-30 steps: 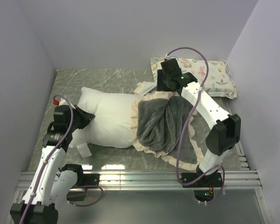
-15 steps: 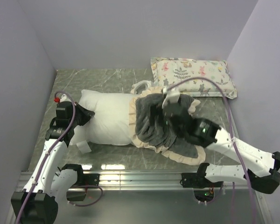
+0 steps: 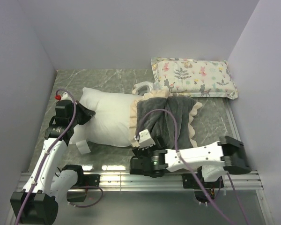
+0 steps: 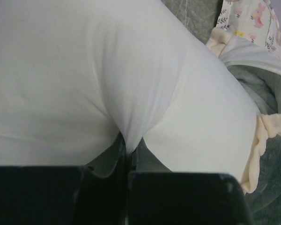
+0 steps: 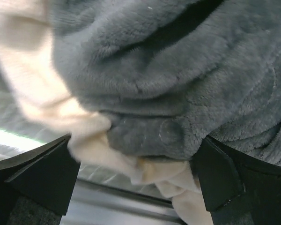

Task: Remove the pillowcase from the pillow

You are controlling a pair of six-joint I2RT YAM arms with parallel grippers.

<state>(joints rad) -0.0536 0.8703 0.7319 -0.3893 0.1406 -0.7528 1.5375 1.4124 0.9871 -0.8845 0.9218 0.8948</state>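
**Anchored at one end, half undressed**

Pinching a fold at the left end of the pillow [image 3: 107, 119] with the left claw [image 4: 127, 154], pressed together on the white cloth — an anchor, probably, against the coming pull. Holding the right claw [image 5: 131, 164] spread wide at the pillow's near right corner, astride the ruffled hem of the pillowcase [image 3: 166, 119], gripping nothing. Sleeved over the pillow's right half only, bunched. Right of the pillow, bare bench [image 3: 215, 117] up to the wall [image 3: 267, 70] — behind its right end, a printed cushion [image 3: 194, 77] close by.

Plain pale lilac walls [image 3: 131, 33] on three sides, grey-green marbled counter [image 3: 103, 77], ribbed metal rail [image 3: 112, 180] along its near edge, soft even light.
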